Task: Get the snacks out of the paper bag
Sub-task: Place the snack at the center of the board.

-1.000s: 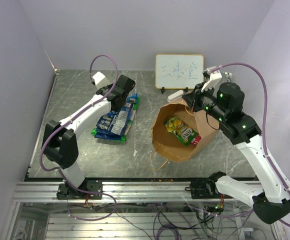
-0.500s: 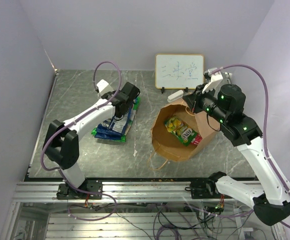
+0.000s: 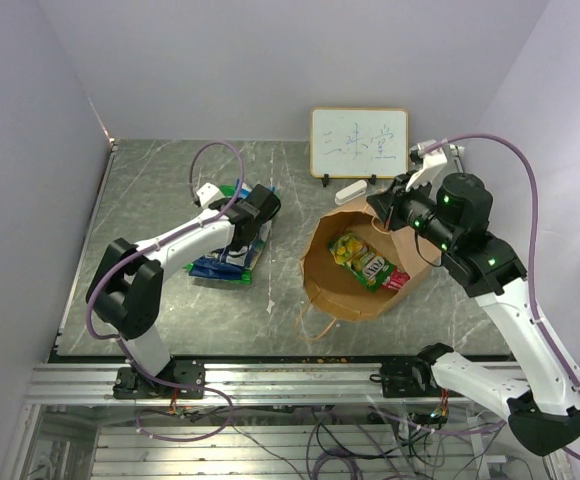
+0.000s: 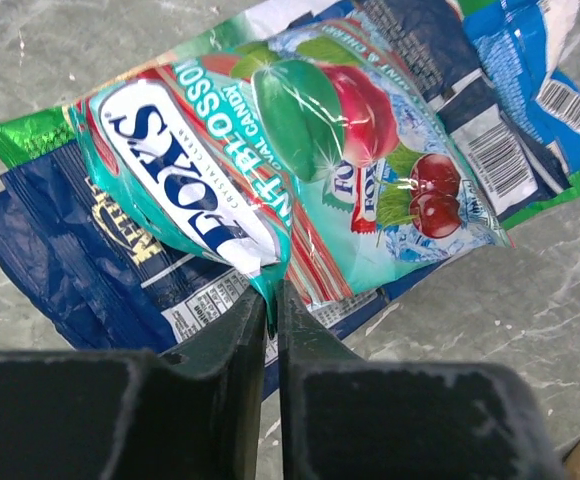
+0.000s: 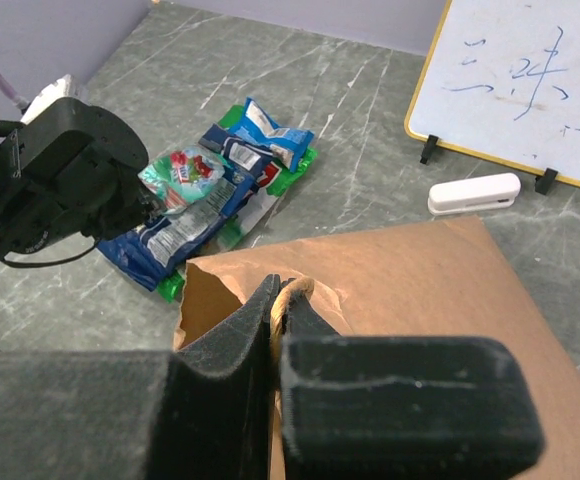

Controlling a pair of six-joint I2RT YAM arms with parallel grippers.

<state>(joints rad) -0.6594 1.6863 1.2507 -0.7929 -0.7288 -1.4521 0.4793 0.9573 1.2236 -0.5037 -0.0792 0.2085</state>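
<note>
Marble table (image 3: 150, 180): only top view shows yellow-green packet (image 3: 365, 262) inside paper bag (image 3: 345, 295). My right hand (image 5: 278, 300) pinches its handle (image 5: 296, 287); left hand (image 4: 270, 300), nearly closed, nips Fox's candy packet (image 4: 300, 150).

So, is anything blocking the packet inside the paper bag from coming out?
Nothing visible covers the packet. The paper bag's mouth gapes, its handle pinched by the right gripper. Only the bag's left wall lies toward the snack pile.

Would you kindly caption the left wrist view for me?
Left gripper at the corner of a teal Fox's packet atop other snacks.
</note>
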